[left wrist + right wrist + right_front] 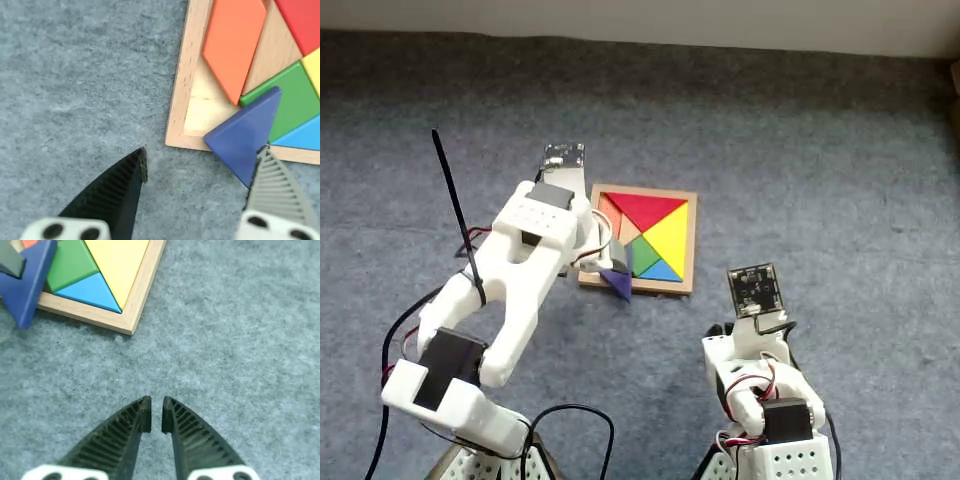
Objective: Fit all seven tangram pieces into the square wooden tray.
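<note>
Tangram's dark-blue triangle (247, 132) touches the grey finger of the left jaws, which stand wide apart; it lies tilted over the corner rim of the wooden tray (179, 85); right jaws almost together, gripping nothing, over the grey worktop (240, 340), apart from the tray.

Bare carpet (75, 75) lies open beside my left gripper (203, 154), but the blue triangle (245, 132), tilted across the tray (177, 100) rim, blocks the tray's empty corner.

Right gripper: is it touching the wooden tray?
Apart. The right wrist view shows bare carpet between the right gripper and the wooden tray.
</note>
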